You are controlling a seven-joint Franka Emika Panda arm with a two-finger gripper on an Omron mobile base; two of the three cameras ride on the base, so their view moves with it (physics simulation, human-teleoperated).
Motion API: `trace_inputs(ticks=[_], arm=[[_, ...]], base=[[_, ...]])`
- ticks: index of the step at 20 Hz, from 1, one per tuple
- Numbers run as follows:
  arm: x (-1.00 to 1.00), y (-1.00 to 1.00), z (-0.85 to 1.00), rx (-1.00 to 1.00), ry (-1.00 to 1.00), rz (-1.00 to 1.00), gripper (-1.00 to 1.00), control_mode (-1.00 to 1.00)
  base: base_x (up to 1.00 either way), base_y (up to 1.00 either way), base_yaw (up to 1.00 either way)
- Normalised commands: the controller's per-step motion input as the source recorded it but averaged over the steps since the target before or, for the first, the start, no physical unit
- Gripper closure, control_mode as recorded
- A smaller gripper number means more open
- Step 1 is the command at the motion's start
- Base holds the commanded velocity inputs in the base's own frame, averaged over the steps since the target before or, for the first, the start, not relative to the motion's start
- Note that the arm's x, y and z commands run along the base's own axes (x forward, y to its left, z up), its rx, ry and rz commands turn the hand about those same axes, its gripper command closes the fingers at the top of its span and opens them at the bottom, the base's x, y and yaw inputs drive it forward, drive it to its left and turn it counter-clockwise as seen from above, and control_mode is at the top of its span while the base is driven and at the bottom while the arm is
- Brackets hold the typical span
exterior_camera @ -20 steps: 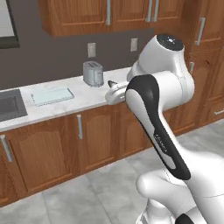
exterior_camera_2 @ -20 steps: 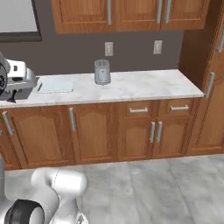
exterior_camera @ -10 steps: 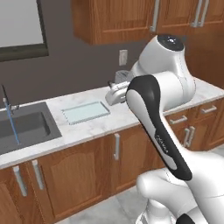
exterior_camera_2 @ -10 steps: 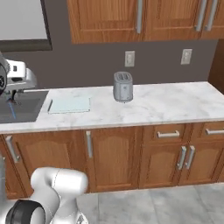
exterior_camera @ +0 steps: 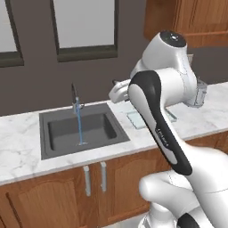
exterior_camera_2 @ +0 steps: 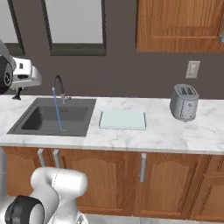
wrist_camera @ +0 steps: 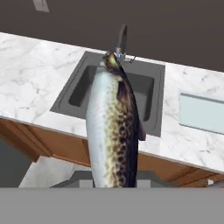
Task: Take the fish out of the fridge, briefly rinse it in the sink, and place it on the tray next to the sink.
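Water is running: a thin blue stream falls from the faucet into the sink, the dark basin set in the marble counter at the left of the scene. Right of the basin, just beside its rim, lies the pale tray, and well apart to the far right stands the toaster. The fish is out of the fridge and up in the air, on the near side of the counter: the hand view looks along its silvery, speckled body toward the sink. The gripper is clenched on the fish, its fingertips showing on either side of the body. The step in hand looks like carrying the fish to the rinse. To do it well, I would bring the hand over the basin, lower the free end of the fish into the stream short of the faucet neck, keep the clamp firm on a slippery body, and hold the rinse short before moving right to the tray.
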Motion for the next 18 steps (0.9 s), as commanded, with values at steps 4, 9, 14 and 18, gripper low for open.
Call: trace_inputs(ticks=[4,9,14,18], arm=[[0.00,0.00,0.00,0.00,0.00,0.00,1.00,1.00],[0.00,0.00,0.00,0.00,0.00,0.00,1.00,1.00],[0.00,0.00,0.00,0.00,0.00,0.00,1.00,1.00],[0.00,0.00,0.00,0.00,0.00,0.00,1.00,1.00]], base=[[-0.08,0.30,0.28],[-0.05,0.00,0.00],[-0.02,-0.15,-0.23],[0.00,-0.04,-0.13]])
